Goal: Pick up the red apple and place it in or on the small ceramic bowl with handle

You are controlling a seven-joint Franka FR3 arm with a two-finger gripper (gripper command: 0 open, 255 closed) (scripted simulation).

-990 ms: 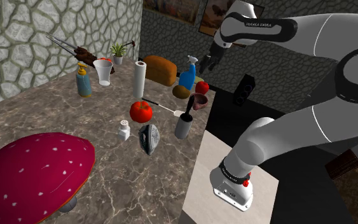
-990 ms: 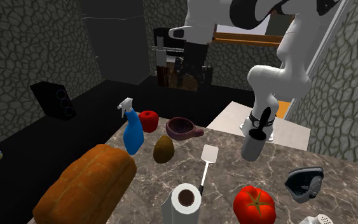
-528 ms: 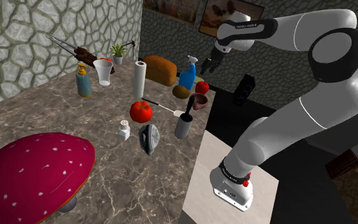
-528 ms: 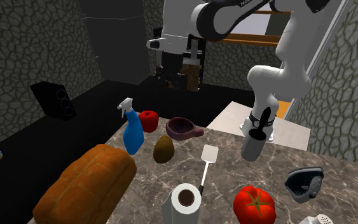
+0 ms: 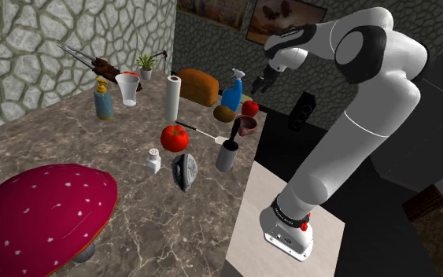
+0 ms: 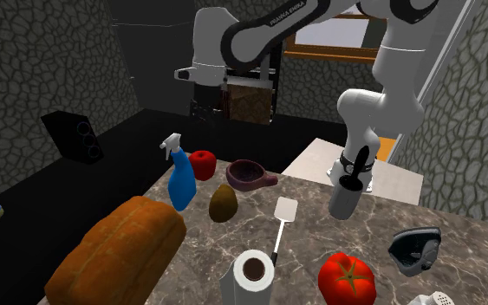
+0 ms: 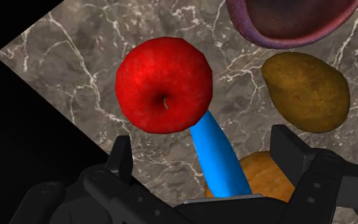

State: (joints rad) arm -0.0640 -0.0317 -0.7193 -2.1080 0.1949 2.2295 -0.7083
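Veined brown marble forms the counter [image 5: 70, 142], with rough stone walls behind it and a black area beyond its far edge. Near that far corner sits the apple [image 5: 250, 108], red and glossy, with its stem dimple facing up toward the wrist camera [image 7: 164, 84]. It rests on the marble just beside the blue spray bottle [image 6: 179, 182] and near the bowl [image 6: 249, 175]. The gripper [image 5: 265, 79] hangs in the air above that corner, well clear of the counter. Its jaws stand wide apart and hold nothing, and neither finger touches anything. In the wrist view the apple lies ahead of the gripper [image 7: 203, 153], within the span of the two fingers [image 7: 121, 156] but nearer one than the other, and apart from both. The spray bottle's blue body [image 7: 215, 156] runs from under the apple's edge back between the fingers. The bowl [image 7: 292, 19] is dark purplish brown with a short handle. It stands upright, and its hollow is bare in the second exterior view. A brown fruit [image 6: 224, 203] lies just beside it, between bowl and bread [image 6: 120, 247]. Nearer the stand, a grey cup [image 6: 344, 201] holds a black handle upright.
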